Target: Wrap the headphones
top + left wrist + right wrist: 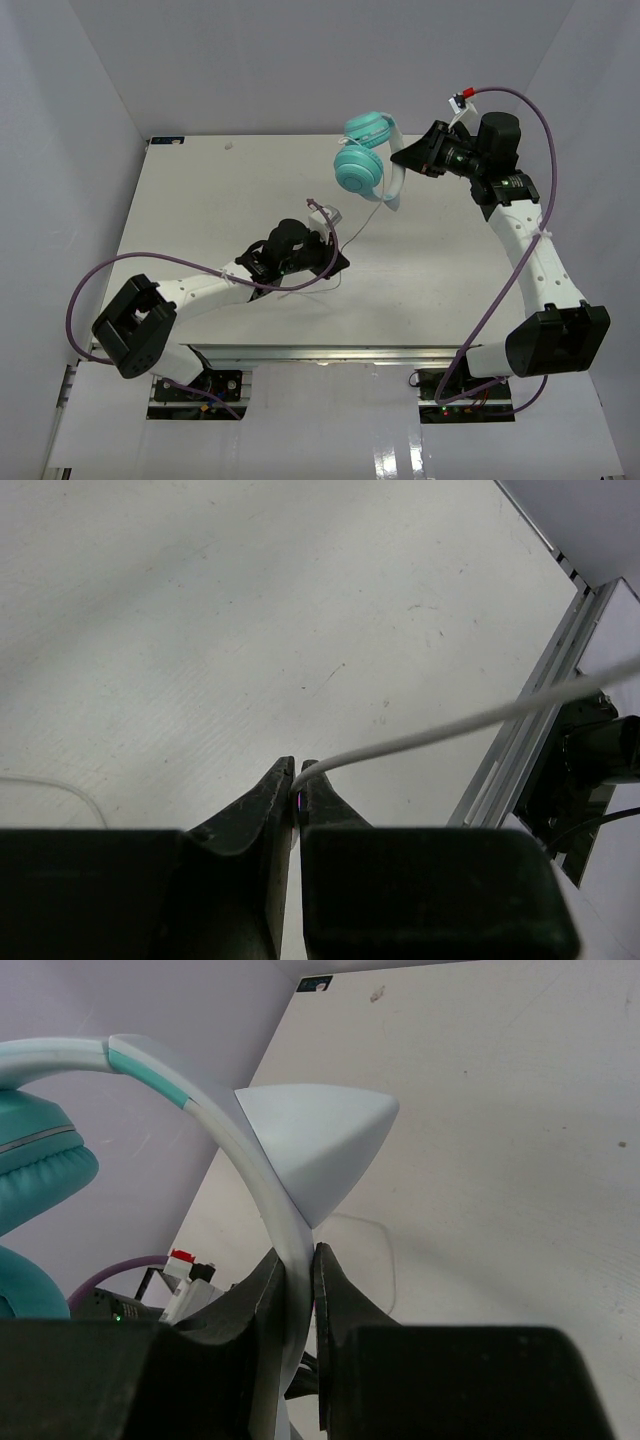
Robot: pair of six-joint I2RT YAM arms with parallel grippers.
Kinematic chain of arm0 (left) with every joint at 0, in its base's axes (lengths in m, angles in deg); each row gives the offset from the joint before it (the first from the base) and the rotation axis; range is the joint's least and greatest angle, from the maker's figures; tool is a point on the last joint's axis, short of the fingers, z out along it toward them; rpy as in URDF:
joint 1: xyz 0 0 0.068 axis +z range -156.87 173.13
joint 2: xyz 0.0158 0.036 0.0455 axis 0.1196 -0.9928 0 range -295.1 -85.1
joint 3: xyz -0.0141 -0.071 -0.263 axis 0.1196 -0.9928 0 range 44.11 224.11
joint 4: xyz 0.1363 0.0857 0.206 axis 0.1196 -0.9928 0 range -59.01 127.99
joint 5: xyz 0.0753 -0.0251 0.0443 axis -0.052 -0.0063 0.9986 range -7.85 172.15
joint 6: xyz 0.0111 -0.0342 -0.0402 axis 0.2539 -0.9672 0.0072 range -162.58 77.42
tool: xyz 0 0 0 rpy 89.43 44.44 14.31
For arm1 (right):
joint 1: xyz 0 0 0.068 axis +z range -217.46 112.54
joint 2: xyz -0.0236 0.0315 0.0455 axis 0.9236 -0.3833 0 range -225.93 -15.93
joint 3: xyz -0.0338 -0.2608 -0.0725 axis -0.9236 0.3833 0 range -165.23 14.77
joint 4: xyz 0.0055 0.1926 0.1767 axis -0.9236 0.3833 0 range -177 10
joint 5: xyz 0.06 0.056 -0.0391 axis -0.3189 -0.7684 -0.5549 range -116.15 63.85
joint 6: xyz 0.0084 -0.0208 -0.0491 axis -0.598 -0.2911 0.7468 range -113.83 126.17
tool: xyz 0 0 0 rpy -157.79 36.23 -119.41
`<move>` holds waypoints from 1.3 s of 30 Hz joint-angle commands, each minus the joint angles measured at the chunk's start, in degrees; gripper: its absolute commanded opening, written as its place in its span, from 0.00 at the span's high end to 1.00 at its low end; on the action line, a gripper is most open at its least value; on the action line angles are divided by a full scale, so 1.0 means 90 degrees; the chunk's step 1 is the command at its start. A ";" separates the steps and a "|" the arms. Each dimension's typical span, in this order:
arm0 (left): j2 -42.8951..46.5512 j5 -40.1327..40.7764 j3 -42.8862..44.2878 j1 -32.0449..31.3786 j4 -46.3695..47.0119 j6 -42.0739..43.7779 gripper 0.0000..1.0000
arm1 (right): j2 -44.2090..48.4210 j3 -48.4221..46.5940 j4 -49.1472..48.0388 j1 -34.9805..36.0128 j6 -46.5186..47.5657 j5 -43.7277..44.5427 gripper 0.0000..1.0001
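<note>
Counting from above, there is one pair of headphones [365, 155], with two teal earcups [358, 170] stacked close together, one pale headband [396, 180] and one thin whitish cord [365, 222]. There are two arms, each trailing one purple cable [540, 130]. The headphones sit over the far part of the desk [200, 200], held by the right end effector [397, 160]. In the right wrist view its fingers are pressed onto the headband [240, 1150] with the strip squeezed between them. Both earcups [40, 1175] are cut off by the left edge there, and the lower one shows only as a sliver. A pale pointed piece [320, 1150] juts out beside the headband, and what it is cannot be made out. The left end effector [335, 260] lies low near the middle of the desk, well apart from the earcups. In the left wrist view the left end effector [297, 780] is closed to a hairline, pinching the cord [460, 723]. From there the cord runs up and out of the right edge. A second faint loop of cord lies on the desk [200, 630] at the left of that view, and its ends are out of sight. From above, the cord is too thin to follow all the way between the headphones and the left fingers.
</note>
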 commanded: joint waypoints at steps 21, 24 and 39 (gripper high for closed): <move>-0.0369 0.0112 -0.0491 0.0213 0.1023 -0.0260 0.73 | 0.0448 -0.0151 -0.0587 -0.0065 -0.0298 -0.0399 0.92; -0.0555 0.0145 -0.0716 0.0223 0.1510 -0.0458 0.71 | 0.0448 -0.0152 -0.0597 -0.0065 -0.0328 -0.0409 0.92; -0.1858 0.0246 -0.0672 0.0223 0.3368 -0.0794 0.70 | 0.0457 -0.0141 -0.0578 -0.0065 -0.0376 -0.0428 0.92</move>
